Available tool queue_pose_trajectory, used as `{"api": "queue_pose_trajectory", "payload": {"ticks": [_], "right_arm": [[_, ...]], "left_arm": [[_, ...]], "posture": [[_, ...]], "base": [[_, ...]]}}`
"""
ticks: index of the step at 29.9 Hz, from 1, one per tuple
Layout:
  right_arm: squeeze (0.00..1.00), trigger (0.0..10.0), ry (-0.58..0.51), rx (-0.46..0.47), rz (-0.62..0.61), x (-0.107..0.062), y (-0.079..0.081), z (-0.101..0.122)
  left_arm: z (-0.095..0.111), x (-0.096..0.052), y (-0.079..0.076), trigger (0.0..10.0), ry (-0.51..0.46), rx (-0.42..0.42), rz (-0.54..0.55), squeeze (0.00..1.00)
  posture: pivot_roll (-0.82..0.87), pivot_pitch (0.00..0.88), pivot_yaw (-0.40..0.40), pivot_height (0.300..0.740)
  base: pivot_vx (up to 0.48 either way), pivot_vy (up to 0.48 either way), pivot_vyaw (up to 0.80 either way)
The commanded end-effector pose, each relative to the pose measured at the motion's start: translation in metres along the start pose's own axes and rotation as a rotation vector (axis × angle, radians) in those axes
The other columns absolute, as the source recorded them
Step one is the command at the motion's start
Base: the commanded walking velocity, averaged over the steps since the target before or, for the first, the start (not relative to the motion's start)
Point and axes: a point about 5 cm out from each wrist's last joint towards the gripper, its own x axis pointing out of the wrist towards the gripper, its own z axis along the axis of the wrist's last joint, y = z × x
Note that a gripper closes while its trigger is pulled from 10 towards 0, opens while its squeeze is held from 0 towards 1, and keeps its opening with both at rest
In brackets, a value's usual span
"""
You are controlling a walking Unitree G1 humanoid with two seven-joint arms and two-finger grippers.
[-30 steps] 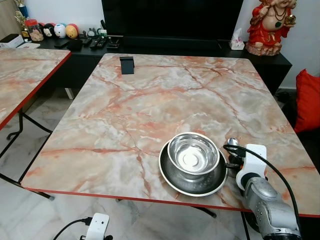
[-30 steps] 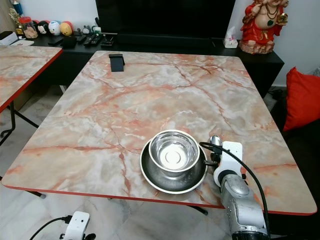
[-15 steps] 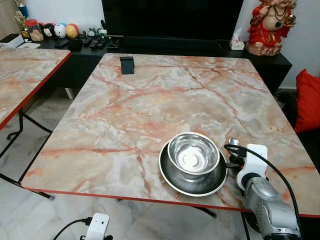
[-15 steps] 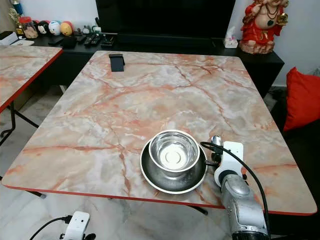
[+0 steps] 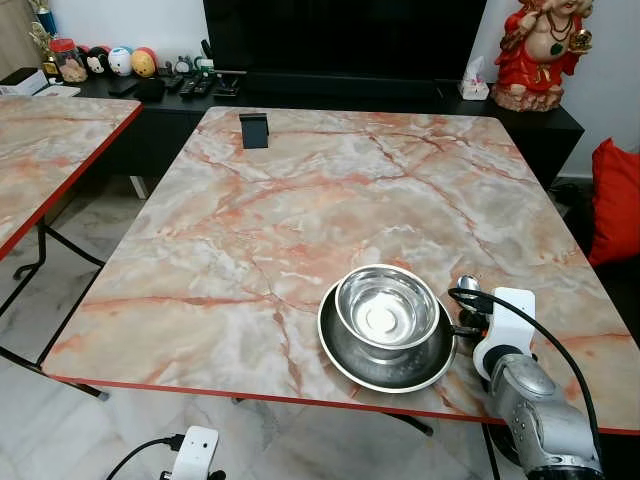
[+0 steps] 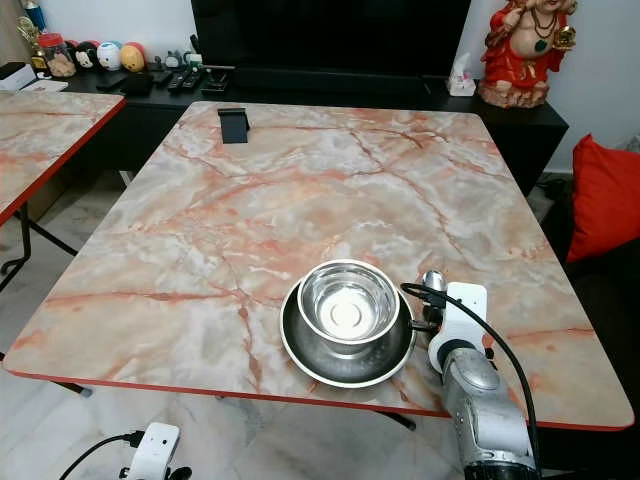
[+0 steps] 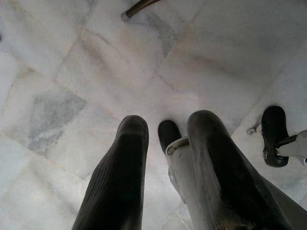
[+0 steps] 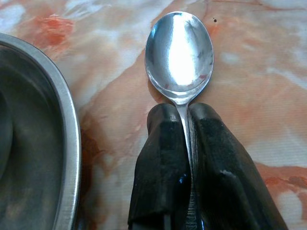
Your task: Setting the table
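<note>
Nothing is shifting since a second ago. Left claw (image 7: 163, 167) is hanging idle over the floor, fingers apart. Bowl (image 5: 386, 308) is sitting in the plate (image 5: 345, 362) near the counter (image 5: 300, 200) edge; right claw (image 8: 184, 143) is clamping the spoon (image 8: 179, 52) just beside the plate. Judging so, lower it flat, parallel, then release.

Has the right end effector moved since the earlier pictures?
No. The right end effector stays beside the round steel plate, shut on the shiny metal spoon.
</note>
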Motion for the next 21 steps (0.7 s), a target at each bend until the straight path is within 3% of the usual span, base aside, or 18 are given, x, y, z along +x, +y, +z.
{"api": "queue_pose_trajectory", "payload": {"ticks": [1,21], "right_arm": [[0.14,10.0,0.003,0.013,0.004,0.0018,0.0004,0.0009],[0.15,10.0,0.003,0.016,0.004,0.0017,0.001,0.0006]], "left_arm": [[-0.0061,-0.0007,-0.0014,10.0,0.03,0.006,-0.004,0.0],[-0.0058,-0.0006,-0.0013,10.0,0.029,0.008,-0.004,0.0]], "posture": [[-0.02,0.0,-0.026,0.74],[-0.02,0.0,-0.024,0.74]], "base": [[0.0,0.0,0.0],[0.0,0.0,0.0]]}}
